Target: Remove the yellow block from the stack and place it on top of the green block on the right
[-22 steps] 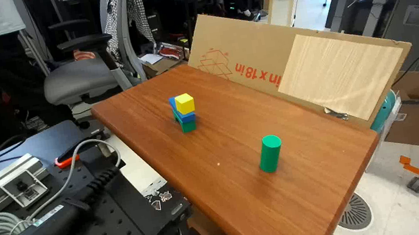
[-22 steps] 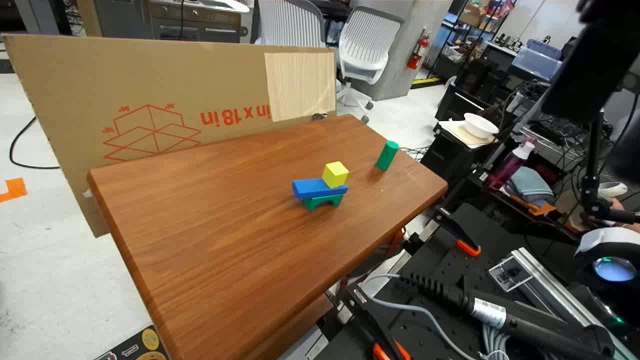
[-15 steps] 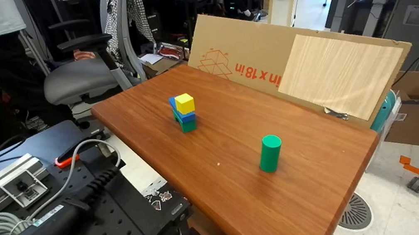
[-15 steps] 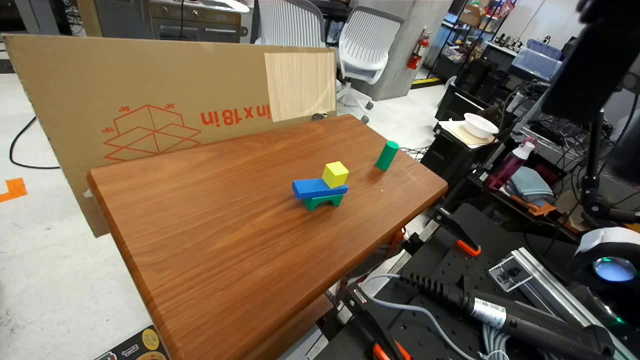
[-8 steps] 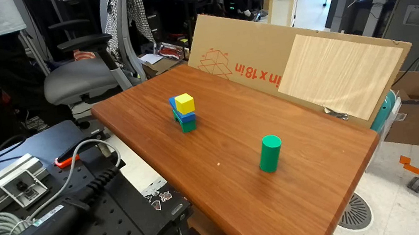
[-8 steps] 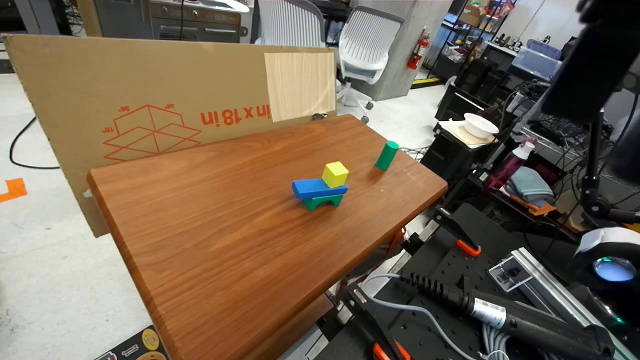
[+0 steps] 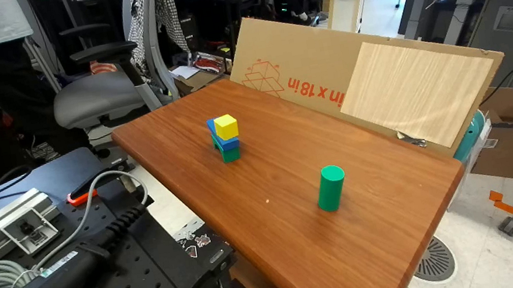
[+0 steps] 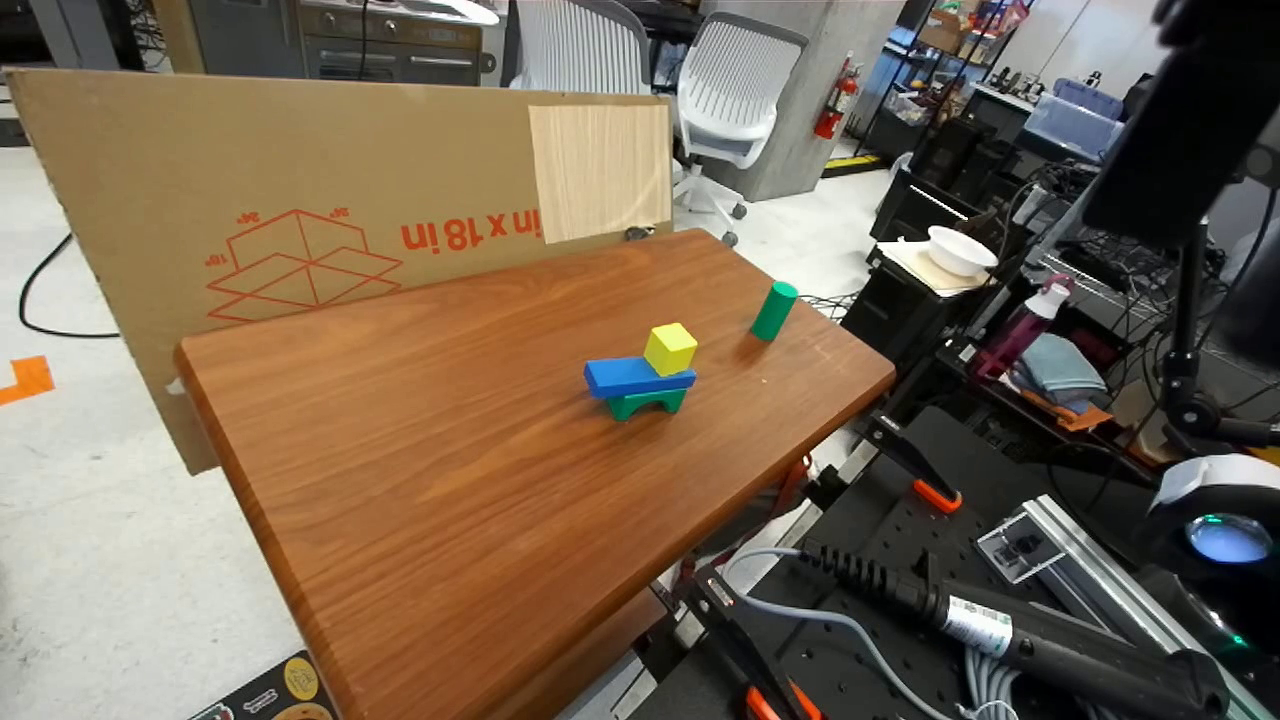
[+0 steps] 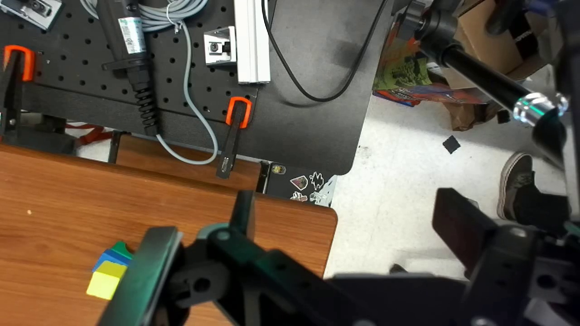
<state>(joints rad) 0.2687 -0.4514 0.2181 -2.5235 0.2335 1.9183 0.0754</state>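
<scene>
The yellow cube [image 8: 670, 350] sits on top of the stack [image 7: 226, 141], at the end of the blue plank [image 8: 625, 377] nearer its destination. Under the plank is a green arch [image 8: 645, 402], cut-out facing down, resting on the wooden surface [image 8: 430, 480]. The green cylinder [image 7: 330, 189], which I take to be my target, stands upright and well apart from the stack, to its right in both exterior views, with nothing on top. It doesn't show in the wrist view.

My fingers [image 9: 460, 222] are spread wide and hold nothing. In the wrist view the cube lies outside the gap, low at the left, right against the edge of one finger that seems to hide part of the stack. So I judge I'm at the opening step: the approach, with no grasp made.

Next I need to swing across until the cube is centred in the gap, turn to match two opposite faces, then come straight down. I'd stop short of the plank: it overhangs the arch, and a knock could tip or slide it. Once I have the cube, I should lift well clear before travelling, then set it squarely on the cylinder's small round top.
</scene>
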